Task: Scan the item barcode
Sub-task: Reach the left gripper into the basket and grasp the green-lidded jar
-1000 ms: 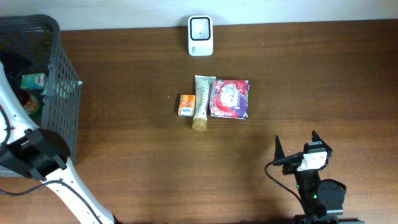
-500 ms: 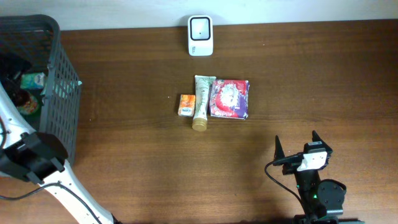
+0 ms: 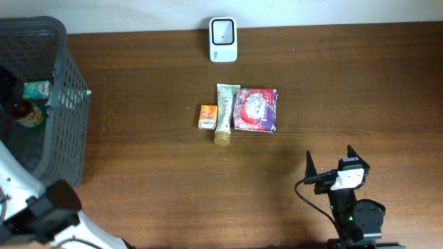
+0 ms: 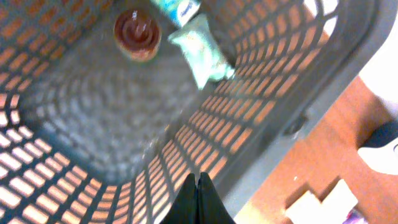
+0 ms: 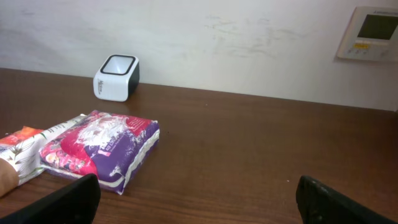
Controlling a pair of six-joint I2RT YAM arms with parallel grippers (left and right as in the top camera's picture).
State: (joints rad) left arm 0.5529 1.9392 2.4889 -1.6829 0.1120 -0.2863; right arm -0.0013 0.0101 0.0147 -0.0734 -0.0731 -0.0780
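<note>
Tabletop (image 3: pixel 152 173) of dark wood carries everything. One grey slatted plastic basket (image 3: pixel 69 104) stands at its left end, the only container. Three things show inside it: one brown bottle (image 4: pixel 137 34) standing upright and seen cap-on, one pale green soft packet (image 4: pixel 199 53) just beside the bottle, and one white-and-blue pack (image 4: pixel 177 7), cut off by the edge of the left wrist view so its kind cannot be told.

Near the middle of the table three more items lie side by side in one row, touching: one purple-and-pink packet (image 3: pixel 255 109) on the right, one cream tube (image 3: pixel 224 114) in the middle with its cap toward the near edge, and one small orange box (image 3: pixel 208 117) on the left. One white barcode scanner (image 3: pixel 223 39) stands at the far edge, apart from the row and in line with the tube.

Two grippers are present. The left gripper (image 4: pixel 199 186) hangs above the basket, by its right wall, its fingertips pressed together with nothing between them. The right gripper (image 3: pixel 330 158) sits at the near right, well apart from the row, fingers spread wide.
</note>
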